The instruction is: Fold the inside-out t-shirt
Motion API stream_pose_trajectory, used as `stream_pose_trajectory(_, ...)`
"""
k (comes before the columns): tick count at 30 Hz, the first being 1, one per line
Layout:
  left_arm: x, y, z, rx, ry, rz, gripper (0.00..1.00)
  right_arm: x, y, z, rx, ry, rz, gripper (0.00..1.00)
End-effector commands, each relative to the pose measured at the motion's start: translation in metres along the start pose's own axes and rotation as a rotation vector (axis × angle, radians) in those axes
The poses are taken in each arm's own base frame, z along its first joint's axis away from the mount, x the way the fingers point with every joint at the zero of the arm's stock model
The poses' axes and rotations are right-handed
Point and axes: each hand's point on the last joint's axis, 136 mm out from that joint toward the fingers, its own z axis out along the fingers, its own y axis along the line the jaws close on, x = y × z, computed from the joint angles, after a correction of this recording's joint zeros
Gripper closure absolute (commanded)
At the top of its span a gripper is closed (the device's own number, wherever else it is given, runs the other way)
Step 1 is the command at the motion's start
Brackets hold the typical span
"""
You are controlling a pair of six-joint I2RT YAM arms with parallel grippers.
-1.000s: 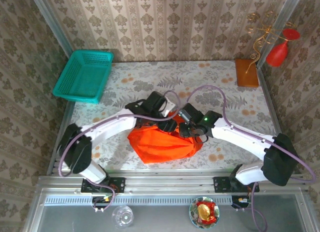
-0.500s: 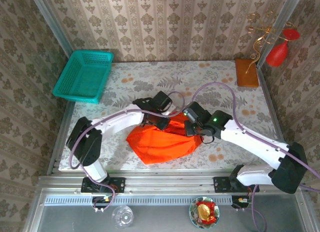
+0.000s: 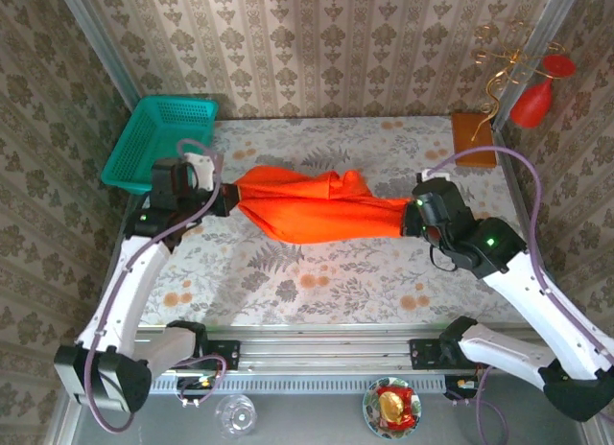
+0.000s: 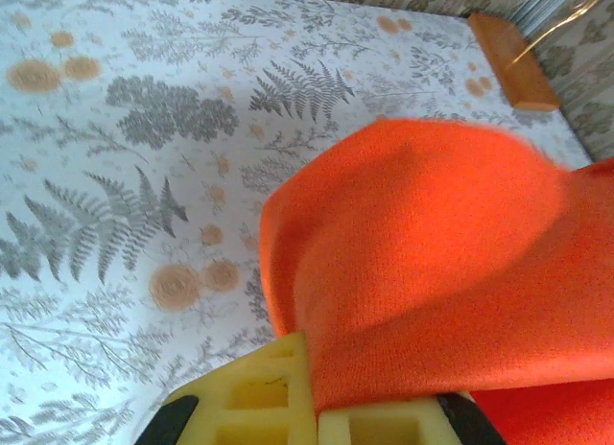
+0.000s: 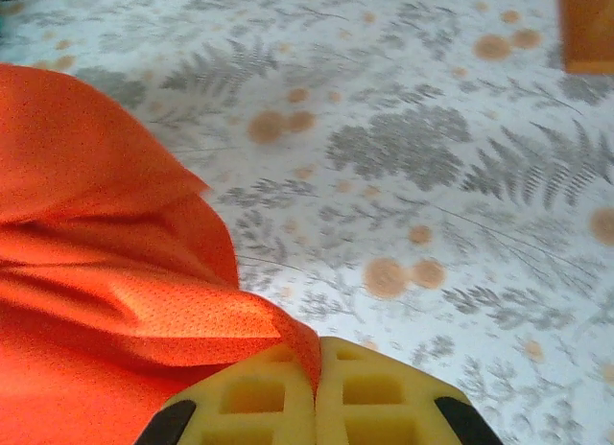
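- Two grippers hold the inside-out t-shirt [image 3: 317, 207] stretched between them over the floral table [image 3: 336, 282].
- Left gripper [image 3: 227, 198] is clamped on one end, right gripper [image 3: 408, 218] on the other.

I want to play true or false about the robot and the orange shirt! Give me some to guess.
1. The orange t-shirt is stretched out between the left gripper and the right gripper. True.
2. The t-shirt is lying inside the teal basket. False: it is out over the table, to the right of the basket.
3. Both grippers are shut on the shirt, one at each end. True.
4. The red vase stands in the middle of the table. False: it is up at the far right corner, past the brown block.
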Motion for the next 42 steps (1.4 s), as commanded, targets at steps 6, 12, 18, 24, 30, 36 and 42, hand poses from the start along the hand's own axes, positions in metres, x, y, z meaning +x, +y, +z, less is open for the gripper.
stream_pose_trajectory(6, 0.104, 0.024, 0.018, 0.061, 0.159, -0.245, 0.98, 0.111, -0.032, 0.060, 0.075, 0.347, 0.052, 1.00)
stream_pose_trajectory(12, 0.134, 0.002, 0.038, 0.044, 0.228, -0.164, 0.58, 0.125, -0.001, 0.069, -0.020, 0.419, 0.080, 0.75)
stream_pose_trajectory(18, 0.111, -0.041, 0.038, 0.096, 0.206, 0.085, 0.45, 0.111, 0.036, 0.062, -0.103, 0.394, 0.012, 0.62)
stream_pose_trajectory(24, 0.111, -0.093, 0.061, 0.204, 0.255, 0.301, 0.42, 0.122, 0.080, 0.067, -0.210, 0.424, 0.019, 0.58)
stream_pose_trajectory(30, 0.128, -0.113, 0.110, 0.216, 0.405, 0.501, 0.45, 0.145, 0.106, 0.081, -0.219, 0.475, 0.193, 0.45)
stream_pose_trajectory(36, 0.150, -0.105, 0.157, 0.205, 0.523, 0.639, 0.32, 0.176, 0.092, 0.094, -0.059, 0.512, 0.289, 0.28)
stream_pose_trajectory(42, 0.163, -0.092, 0.191, 0.162, 0.623, 0.698, 0.25, 0.212, 0.069, 0.094, 0.030, 0.588, 0.267, 0.27)
